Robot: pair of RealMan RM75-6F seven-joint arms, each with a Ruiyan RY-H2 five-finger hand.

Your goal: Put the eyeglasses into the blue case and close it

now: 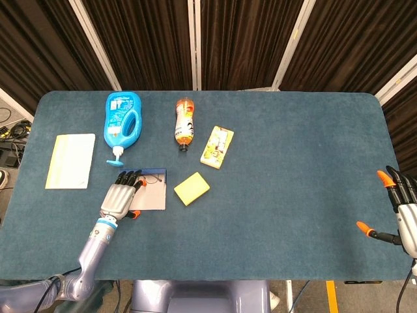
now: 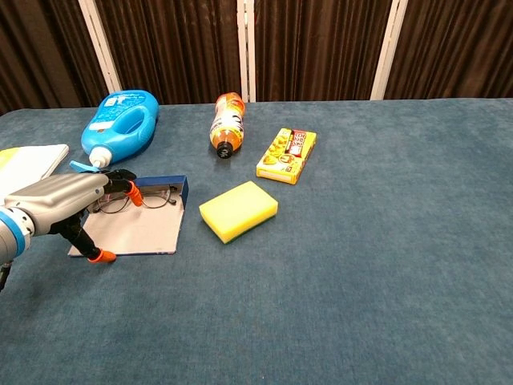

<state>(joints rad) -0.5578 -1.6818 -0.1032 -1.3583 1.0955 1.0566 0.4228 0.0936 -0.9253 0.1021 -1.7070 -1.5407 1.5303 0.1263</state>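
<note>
The blue case [image 2: 144, 224] lies open on the table, its grey flap flat toward me and its blue tray at the far side. The eyeglasses [image 2: 152, 198] sit in the tray; in the head view they show as thin dark frames [image 1: 152, 178]. My left hand [image 2: 60, 202] rests on the case's left part, fingers spread, holding nothing; the head view shows the left hand [image 1: 120, 198] covering the case's [image 1: 152, 193] left half. My right hand [image 1: 401, 212] is at the table's right edge, open and far from the case.
A yellow sponge [image 2: 239, 209] lies just right of the case. Behind are a blue detergent bottle [image 2: 120, 120], an orange drink bottle [image 2: 227, 122] on its side and a yellow snack box [image 2: 286, 155]. A pale notebook [image 1: 70, 160] sits far left.
</note>
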